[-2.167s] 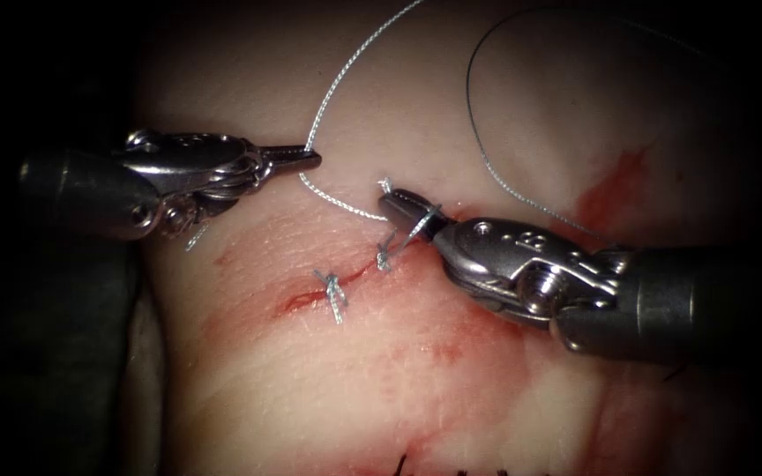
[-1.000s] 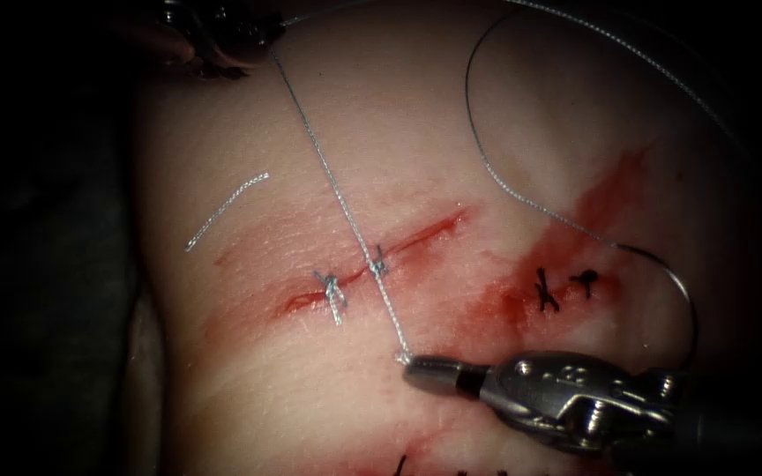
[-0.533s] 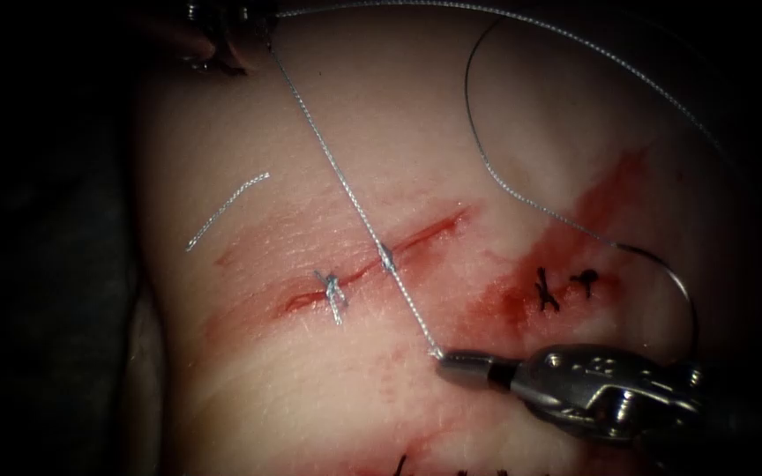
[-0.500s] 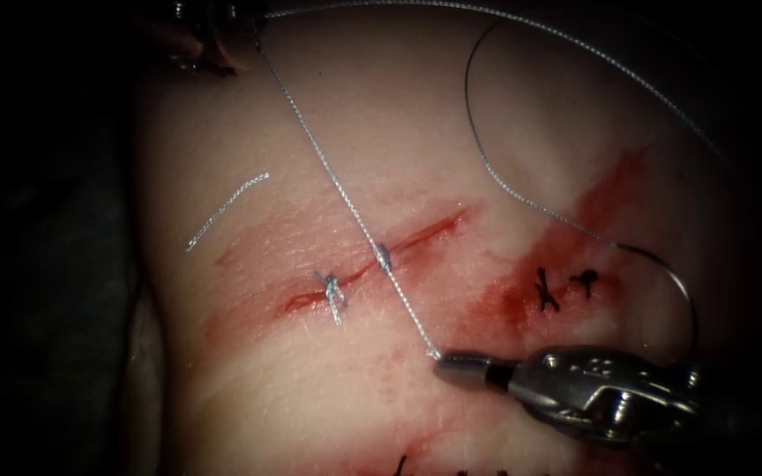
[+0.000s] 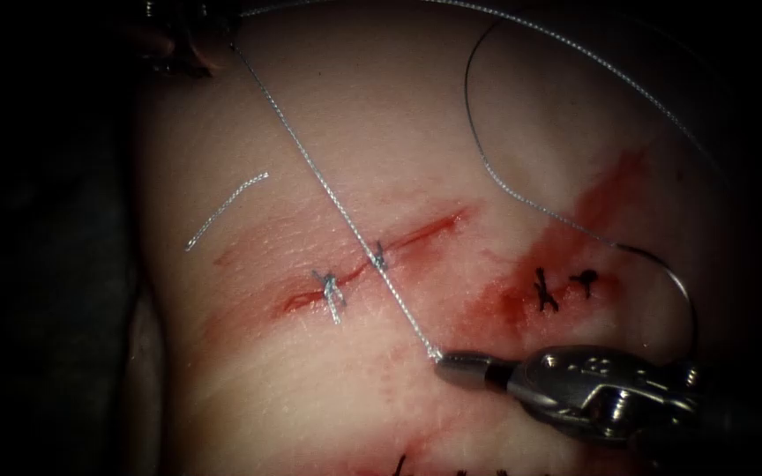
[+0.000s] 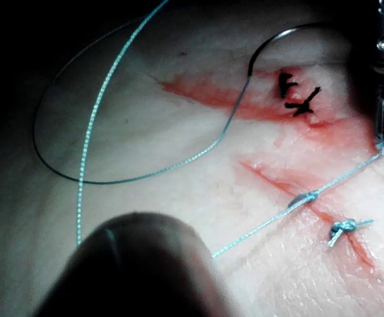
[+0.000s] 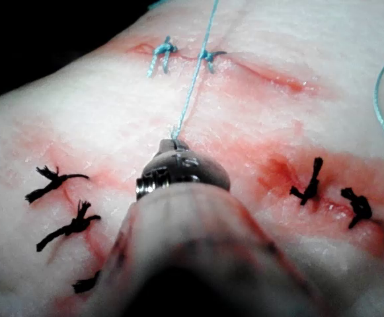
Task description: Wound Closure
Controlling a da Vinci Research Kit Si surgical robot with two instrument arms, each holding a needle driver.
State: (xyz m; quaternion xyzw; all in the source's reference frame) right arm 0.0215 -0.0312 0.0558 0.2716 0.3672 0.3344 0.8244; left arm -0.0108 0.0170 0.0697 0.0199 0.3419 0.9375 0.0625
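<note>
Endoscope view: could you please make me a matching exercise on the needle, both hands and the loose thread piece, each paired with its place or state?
Things:
1. needle
2. right hand
3. cut end of thread
4. left hand

Places or states:
A. shut on the taut thread, right of the cut
B. lies loose on the tissue, left of the cut
C. held by neither hand, apparently resting on the tissue, right of the cut
D. the taut thread runs up to it from the knot on the cut

Pairs: 1-C, 2-A, 3-B, 4-D
</note>
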